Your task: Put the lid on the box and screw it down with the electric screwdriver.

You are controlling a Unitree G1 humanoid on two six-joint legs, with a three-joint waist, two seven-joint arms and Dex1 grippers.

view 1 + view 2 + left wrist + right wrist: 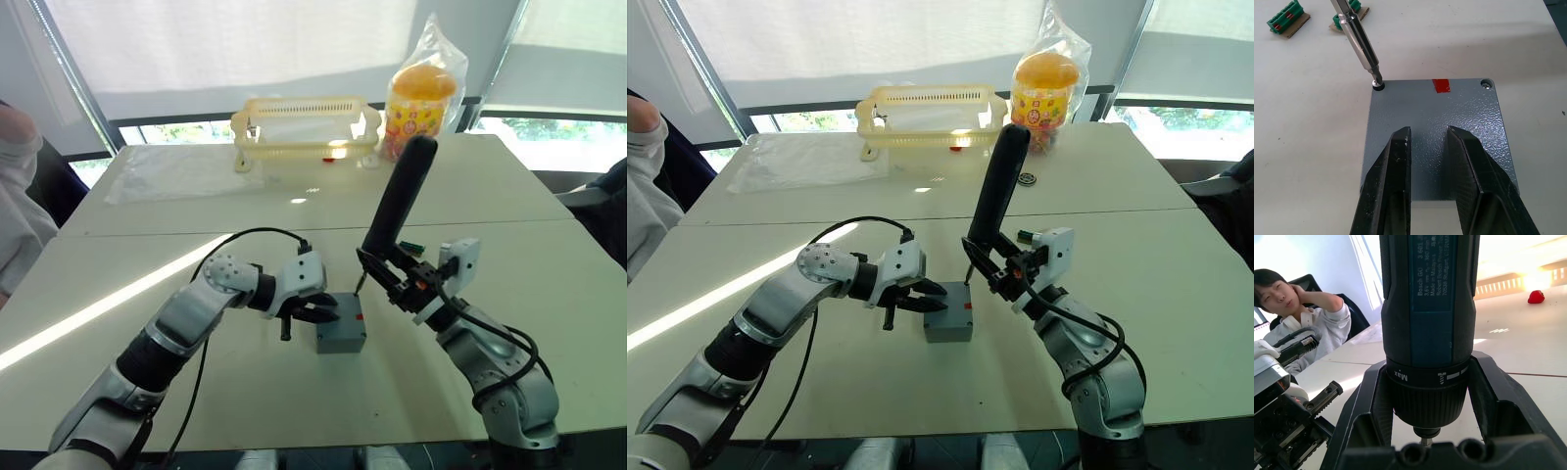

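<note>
The grey box (341, 335) sits mid-table with the lid (1440, 132) lying flat on top of it; a red mark shows at the lid's right edge. My left gripper (318, 313) reaches in from the left, open, its two black fingers (1396, 166) lying over the lid with nothing between them. My right gripper (394, 274) is shut on the electric screwdriver (400, 201), which leans up and away from the box. The screwdriver's metal bit (1359, 41) comes down into the screw hole at the lid's far right corner. Another corner hole (1486, 84) has a screw in it.
A yellow slotted basket (306, 127) and a bagged snack jar (421, 98) stand at the table's far edge, with a clear plastic sheet (181, 171) to their left. Two green terminal blocks (1288, 22) lie just beyond the box. A person (20, 196) sits at the left.
</note>
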